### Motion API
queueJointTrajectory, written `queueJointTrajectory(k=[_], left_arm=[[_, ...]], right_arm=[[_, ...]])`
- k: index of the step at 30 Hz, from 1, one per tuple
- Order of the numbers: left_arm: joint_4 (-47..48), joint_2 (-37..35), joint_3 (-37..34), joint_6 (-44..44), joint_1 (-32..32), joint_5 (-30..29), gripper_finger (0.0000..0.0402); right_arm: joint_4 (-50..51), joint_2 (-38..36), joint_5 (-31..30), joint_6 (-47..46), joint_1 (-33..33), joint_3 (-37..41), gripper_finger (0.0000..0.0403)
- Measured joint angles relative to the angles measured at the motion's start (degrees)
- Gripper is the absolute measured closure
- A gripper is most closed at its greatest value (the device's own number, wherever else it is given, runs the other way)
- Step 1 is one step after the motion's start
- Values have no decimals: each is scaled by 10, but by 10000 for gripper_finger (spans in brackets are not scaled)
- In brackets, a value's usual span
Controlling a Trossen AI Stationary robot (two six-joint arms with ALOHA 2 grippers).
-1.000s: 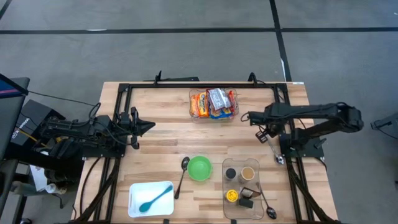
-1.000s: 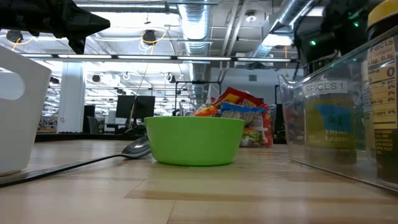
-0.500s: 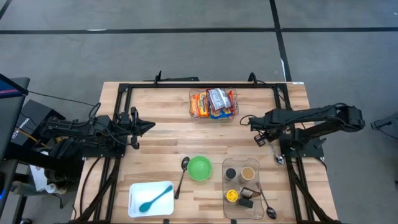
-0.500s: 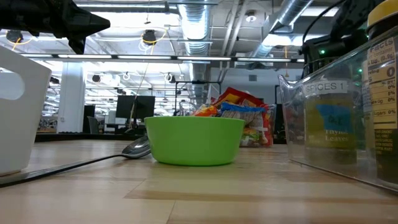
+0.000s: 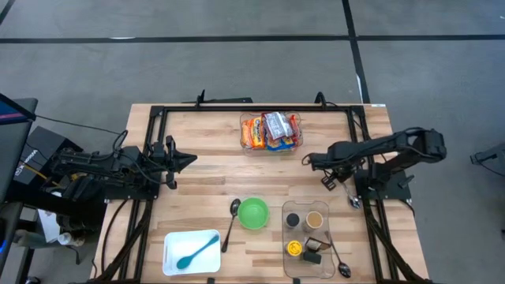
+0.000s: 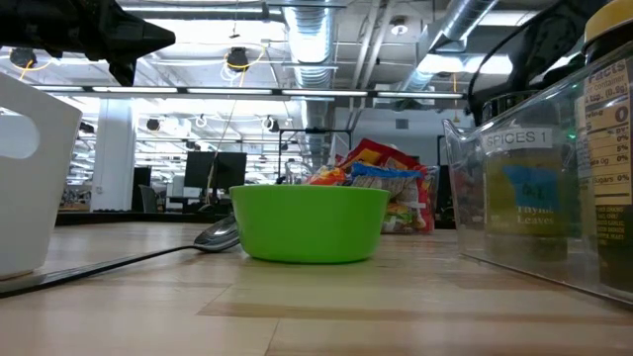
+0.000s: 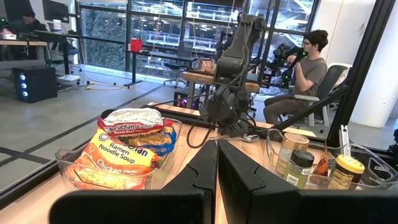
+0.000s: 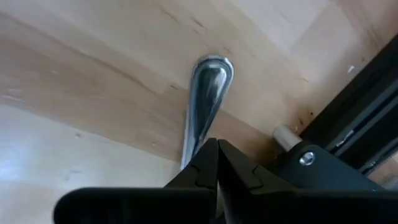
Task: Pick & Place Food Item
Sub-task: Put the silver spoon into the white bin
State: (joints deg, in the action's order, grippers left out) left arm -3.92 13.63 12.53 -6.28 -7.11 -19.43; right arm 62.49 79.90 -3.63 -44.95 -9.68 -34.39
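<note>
Jaws together on both grippers, we see the right gripper (image 5: 310, 161) empty just above a metal spoon, away from the ramen packets (image 5: 271, 130), which lie in a clear bin (image 5: 244, 144) at the table's far edge, left gripper (image 5: 189, 158) waiting well apart, packets' long axes unclear.

One table (image 5: 205, 170) carries one green bowl (image 5: 253, 213), one white tray (image 5: 177, 249) with one teal spoon (image 5: 197, 252), and two clear bins: one (image 5: 271, 147) holding several food packets (image 5: 270, 130), one (image 5: 286, 237) holding at least three spice jars (image 5: 304, 220). Three metal spoons show: one (image 5: 231, 223) beside the bowl, one (image 5: 338, 257) by the spice bin, one (image 5: 353, 197) at right. Two robot arms; one person (image 7: 308, 71) beyond.
</note>
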Motion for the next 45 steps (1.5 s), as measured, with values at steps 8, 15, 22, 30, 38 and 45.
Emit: queueJointTrajectory(k=[8,15,22,30,38,45], left_arm=[[0,0,0,0,0,0,394],[0,0,0,0,0,0,394],[0,0,0,0,0,0,394],[0,0,0,0,0,0,394],[0,0,0,0,0,0,394],[0,0,0,0,0,0,394]], right_arm=[[-6,49,11,14,19,0,402],[-29,53,38,3,45,-1,402],[-47,53,39,-10,56,-20,402],[-40,52,39,19,56,-43,402],[41,52,46,63,56,-75,402],[80,52,113,98,66,-75,402]])
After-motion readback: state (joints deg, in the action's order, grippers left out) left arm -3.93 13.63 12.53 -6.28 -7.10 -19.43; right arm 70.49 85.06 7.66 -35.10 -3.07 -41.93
